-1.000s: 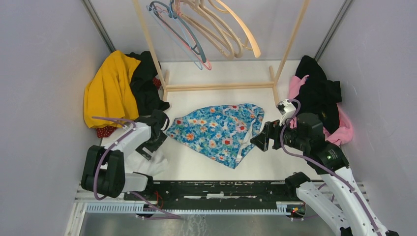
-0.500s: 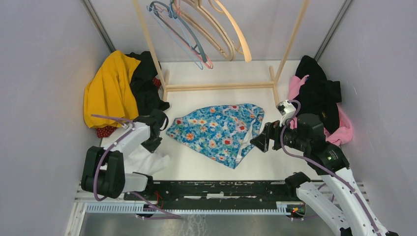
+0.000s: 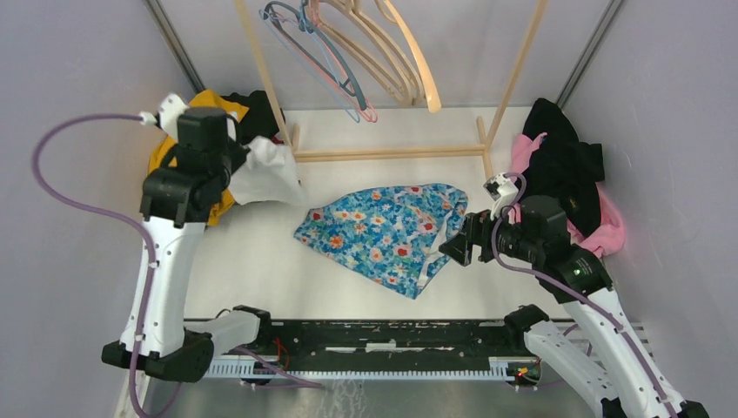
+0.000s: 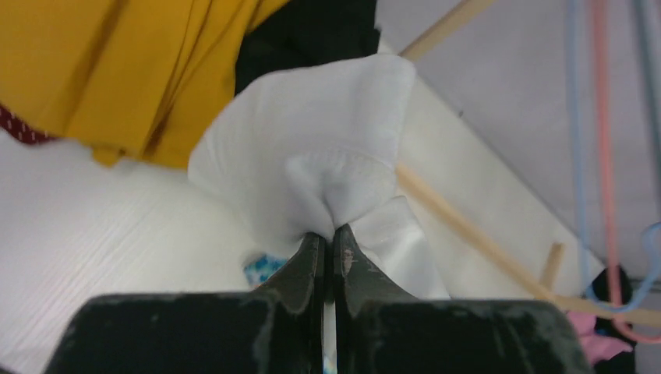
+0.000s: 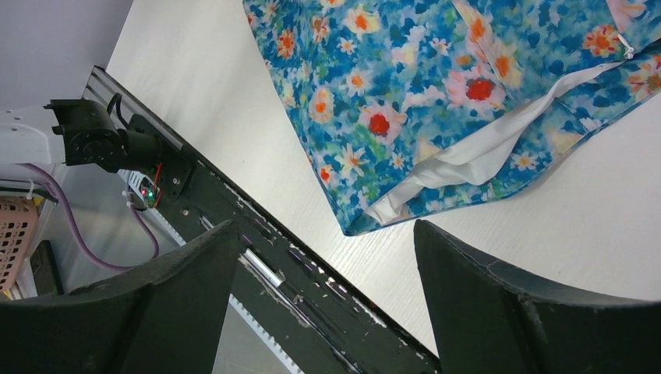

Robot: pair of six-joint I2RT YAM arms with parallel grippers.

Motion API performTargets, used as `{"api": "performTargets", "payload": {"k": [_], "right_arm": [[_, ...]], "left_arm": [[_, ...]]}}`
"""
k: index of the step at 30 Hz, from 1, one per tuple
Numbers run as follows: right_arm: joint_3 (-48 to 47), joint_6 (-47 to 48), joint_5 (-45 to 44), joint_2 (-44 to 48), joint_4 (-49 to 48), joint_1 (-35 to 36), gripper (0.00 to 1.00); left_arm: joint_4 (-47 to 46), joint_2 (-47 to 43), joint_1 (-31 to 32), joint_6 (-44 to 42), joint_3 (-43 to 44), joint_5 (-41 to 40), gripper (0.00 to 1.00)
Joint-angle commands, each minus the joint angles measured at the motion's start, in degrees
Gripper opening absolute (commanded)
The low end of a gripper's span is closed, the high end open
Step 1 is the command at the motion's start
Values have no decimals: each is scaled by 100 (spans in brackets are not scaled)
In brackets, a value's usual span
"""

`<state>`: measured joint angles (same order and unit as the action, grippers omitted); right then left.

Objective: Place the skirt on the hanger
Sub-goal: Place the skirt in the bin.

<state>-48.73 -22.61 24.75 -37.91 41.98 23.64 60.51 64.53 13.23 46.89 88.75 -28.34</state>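
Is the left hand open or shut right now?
Shut: the left hand pinches a fold of the white cloth between closed jaws.

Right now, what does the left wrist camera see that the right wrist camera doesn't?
Only the left wrist: the left gripper shut on a white cloth, a yellow garment, the wooden rack bar, a pink wire hanger. Only the right wrist: the open right gripper, the black metal rail, the white lining of the blue floral skirt. Both: the white tabletop and a peek of that skirt.
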Motion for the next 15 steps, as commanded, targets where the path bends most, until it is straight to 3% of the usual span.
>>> {"api": "performTargets", "payload": {"k": [1, 4, 7, 11, 15], "right_arm": [[-232, -83, 104, -57, -359, 10, 87], [-301, -69, 38, -80, -315, 15, 87], [-391, -1, -27, -93, -181, 11, 87], [-428, 47, -61, -144, -156, 16, 87], [-429, 41, -55, -287, -238, 10, 87]], "left_arm": [[595, 1070, -40, -920, 1883, -907, 3], [823, 1838, -333, -1087, 3024, -1275, 3], [834, 2305, -1005, -1221, 3677, -701, 3], [433, 2662, -1907, -1342, 3546, -415, 3], [174, 3275, -2298, -1228, 3261, -436, 3]]}}
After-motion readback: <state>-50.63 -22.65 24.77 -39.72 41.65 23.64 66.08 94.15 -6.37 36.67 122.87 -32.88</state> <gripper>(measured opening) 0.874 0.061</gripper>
